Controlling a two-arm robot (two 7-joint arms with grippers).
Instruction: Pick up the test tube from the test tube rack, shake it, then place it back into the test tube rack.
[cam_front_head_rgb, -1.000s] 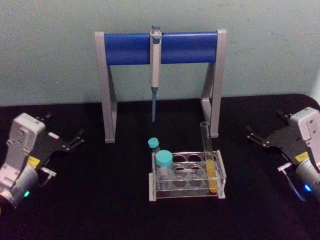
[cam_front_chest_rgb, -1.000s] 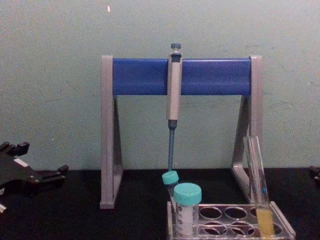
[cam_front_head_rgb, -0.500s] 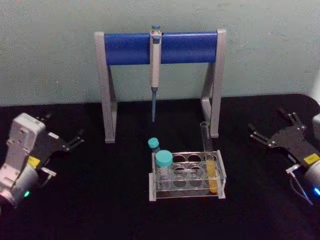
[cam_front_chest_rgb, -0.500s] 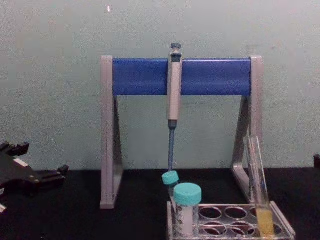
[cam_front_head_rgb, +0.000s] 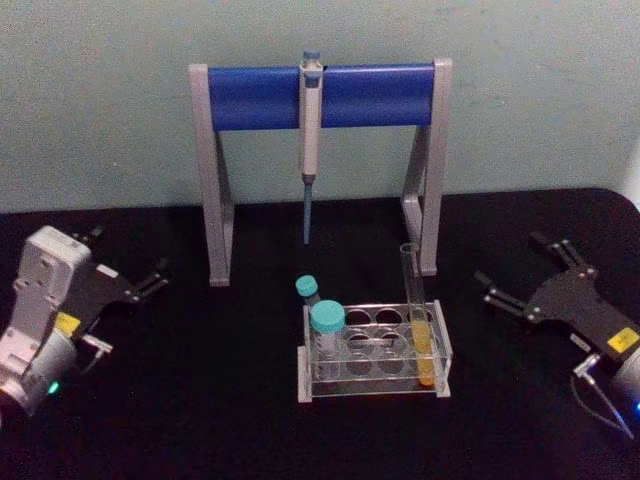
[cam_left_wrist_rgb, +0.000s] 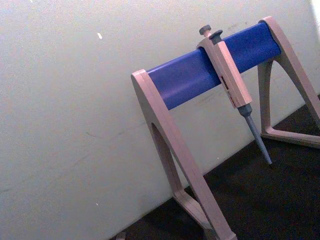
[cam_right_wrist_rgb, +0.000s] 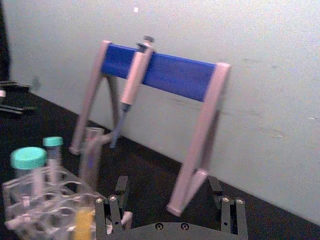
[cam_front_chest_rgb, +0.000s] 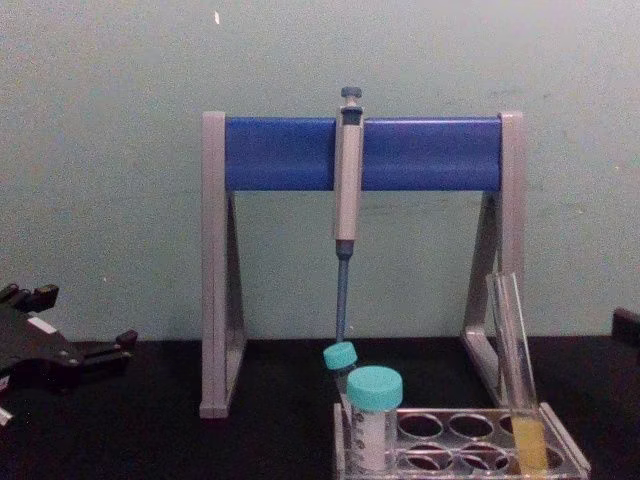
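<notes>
My right claw (cam_front_head_rgb: 508, 260) hangs with jaws apart, to the right of the glass tube (cam_front_head_rgb: 413, 290) and not touching it. The tube looks light, slick and breakable. It stands in the right-end hole of the rack (cam_front_head_rgb: 302, 380). I'd pinch its bare upper glass gently. My left claw (cam_front_head_rgb: 130, 250) is parked far left with jaws apart.

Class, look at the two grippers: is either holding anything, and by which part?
Nothing is held. The left gripper and right gripper are both open, away from the test tube, which stands in the rack.
</notes>
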